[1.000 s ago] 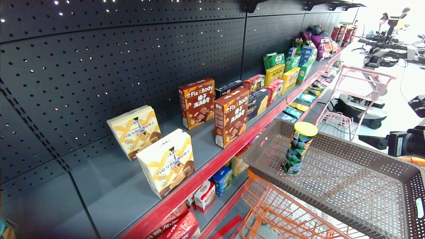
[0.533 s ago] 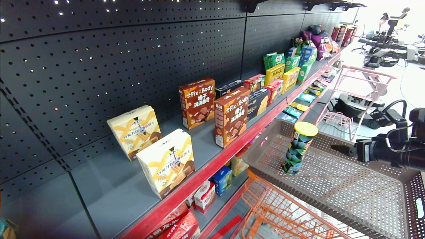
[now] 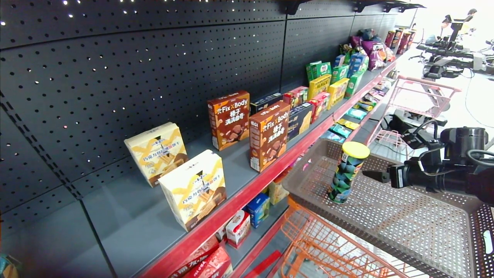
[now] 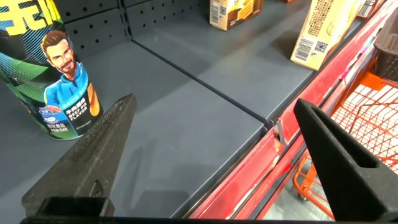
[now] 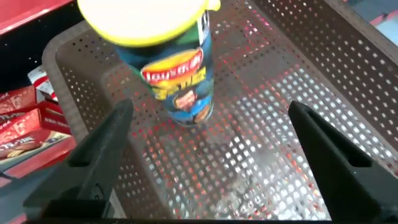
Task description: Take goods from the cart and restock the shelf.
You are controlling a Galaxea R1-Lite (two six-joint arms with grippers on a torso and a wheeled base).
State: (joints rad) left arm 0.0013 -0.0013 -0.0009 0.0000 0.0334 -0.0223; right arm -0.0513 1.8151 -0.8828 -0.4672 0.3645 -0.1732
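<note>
Sliding in from the right over the last second, the right gripper (image 3: 373,177) has closed most of the way to the chip can (image 3: 347,172), which has not shifted. That can stands upright on the brown perforated tray (image 3: 405,220) atop the orange cart (image 3: 328,251), near the tray's shelf-side edge and toward its far corner. The gripper's fingers are spread wide, level with the can's middle and just short of it, with nothing between them yet. The step in hand looks like the reach for a pick. Next it likely needs a little more forward travel so the fingers pass either side of the can, then a firm, even close below the yellow lid, since a tall can could tip if nudged. Farther out, the left gripper (image 4: 214,102) hangs with fingers apart over a bare stretch of the grey shelf (image 3: 135,216) near its red front edge. A second can (image 4: 53,81) stands just beside one finger, and cream boxes (image 3: 193,189) and orange boxes (image 3: 269,135) stand along the shelf.
</note>
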